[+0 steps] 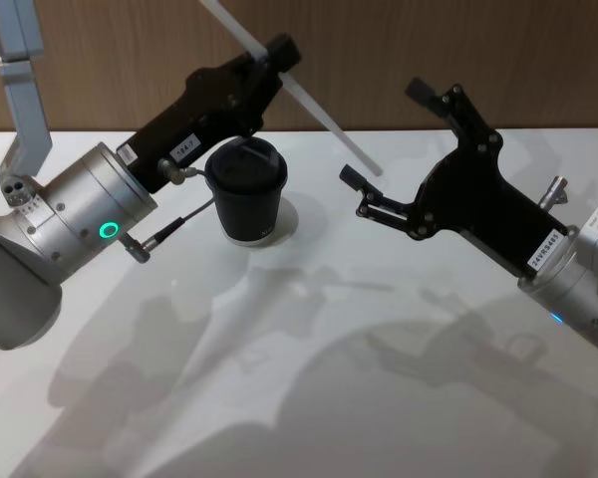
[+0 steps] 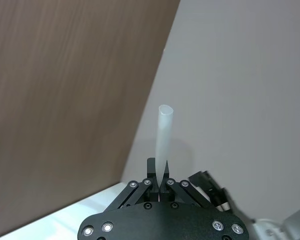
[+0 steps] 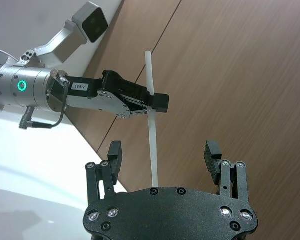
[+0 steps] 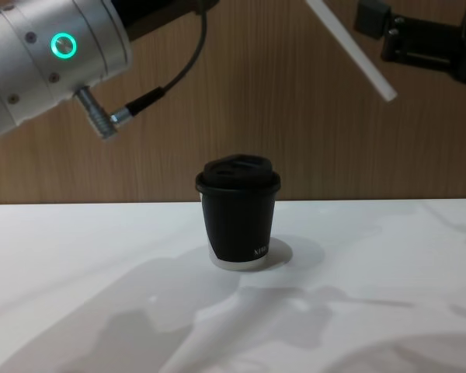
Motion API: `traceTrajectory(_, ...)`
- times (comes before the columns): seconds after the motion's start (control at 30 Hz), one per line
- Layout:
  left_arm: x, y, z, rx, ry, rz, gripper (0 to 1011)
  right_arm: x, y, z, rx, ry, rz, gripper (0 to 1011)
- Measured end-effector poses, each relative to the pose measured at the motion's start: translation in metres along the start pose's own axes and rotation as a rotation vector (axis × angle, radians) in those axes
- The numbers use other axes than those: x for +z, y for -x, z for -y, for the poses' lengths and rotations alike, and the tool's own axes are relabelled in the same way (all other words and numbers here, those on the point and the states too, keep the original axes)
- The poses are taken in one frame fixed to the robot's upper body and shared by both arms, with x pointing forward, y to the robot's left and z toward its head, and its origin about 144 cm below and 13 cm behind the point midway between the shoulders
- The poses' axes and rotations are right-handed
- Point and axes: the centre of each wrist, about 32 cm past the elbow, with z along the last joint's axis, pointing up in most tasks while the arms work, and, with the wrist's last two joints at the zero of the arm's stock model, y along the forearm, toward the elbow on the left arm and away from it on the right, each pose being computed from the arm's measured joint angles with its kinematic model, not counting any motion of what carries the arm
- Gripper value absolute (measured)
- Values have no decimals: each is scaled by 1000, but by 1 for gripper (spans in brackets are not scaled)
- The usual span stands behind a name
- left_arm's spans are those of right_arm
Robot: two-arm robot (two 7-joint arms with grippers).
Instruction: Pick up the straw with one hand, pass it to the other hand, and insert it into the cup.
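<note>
Left pincer: the long black left pincer, on a silver cylindrical wrist, is reaching in from 8 o'clock in the head view and hanging in the air at 12 o'clock from the cup; its jaws are pressing together and gripping the straw.
Right pincer: the all-black, blocky right pincer is hovering at 3 o'clock from the cup, well apart from it, with its fingers standing wide apart and holding nothing.
Straw: the thin straight white straw is slanting from 11 o'clock down to 5 o'clock in the head view, with its low end lying near the right pincer.
Straw from the right wrist: the straw is passing through the left pincer and running on between the right pincer's two spread fingers, nearer one of them; I cannot tell whether it is touching the black body.
Straw from the left wrist: a short length of straw is sticking out past the closed fingertips.
Cup: the small black paper cup with a black domed lid is standing upright on the white counter, at 11 o'clock from the counter's middle, with the lid sitting on it.
Cup from the chest: the cup is standing mid-counter while the straw is crossing the air at 1 o'clock from it, well above.
Wrist fittings: a green ring light is glowing on the silver wrist, and a dark cable with a metal plug is hanging at 9 o'clock from the cup.
Backdrop: a brown wood-panel wall is standing behind the counter.
</note>
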Motion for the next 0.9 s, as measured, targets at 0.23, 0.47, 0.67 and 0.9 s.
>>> traceTrajectory(0.23, 7, 5, -5, 60, -24, 112, 6, 0, 0, 0, 0, 0, 0, 1001)
traceTrajectory(0.47, 13, 11, -10, 125, -43, 233, 6, 0, 0, 0, 0, 0, 0, 1001)
traceTrajectory(0.67, 20, 17, -14, 183, -63, 343, 7, 0, 0, 0, 0, 0, 0, 1001)
traceTrajectory(0.9, 30, 24, -16, 253, -109, 472, 7, 0, 0, 0, 0, 0, 0, 1001)
